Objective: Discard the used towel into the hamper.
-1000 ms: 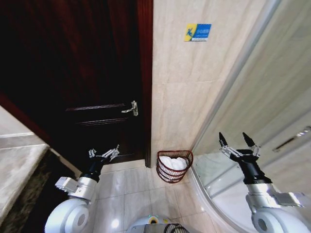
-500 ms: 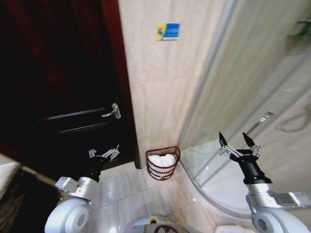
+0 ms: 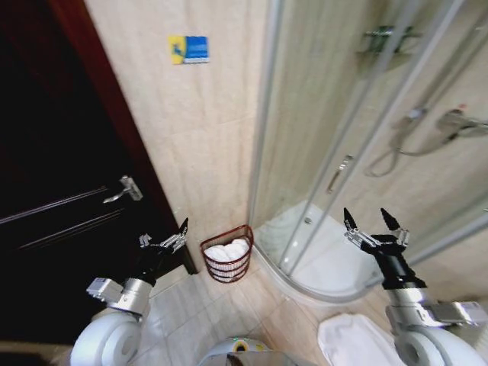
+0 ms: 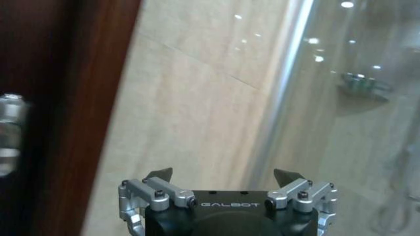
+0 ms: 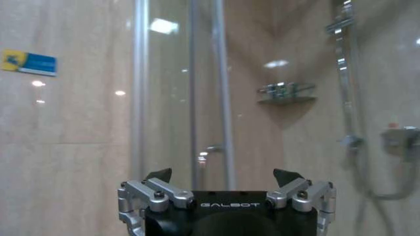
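Note:
The hamper (image 3: 227,258), a small dark reddish-brown open-weave basket, stands on the floor against the tiled wall, between the door frame and the shower enclosure. White cloth lies inside it. A white towel (image 3: 352,341) lies flat on the floor tiles at the lower right, just left of my right arm. My left gripper (image 3: 163,238) hovers open and empty to the left of the hamper, and it also shows in the left wrist view (image 4: 223,175). Held up in front of the shower glass, my right gripper (image 3: 366,223) is open and empty, as its wrist view (image 5: 223,175) confirms.
A dark wooden door (image 3: 61,198) with a metal handle (image 3: 123,189) fills the left. A curved glass shower enclosure (image 3: 343,152) with a raised white tray (image 3: 320,267) occupies the right. Beige floor tiles (image 3: 229,320) lie between my arms.
The whole view has swung to the right, so the door and hamper slid left in the picture and the shower and floor towel came into view. Both grippers hold the same open pose.

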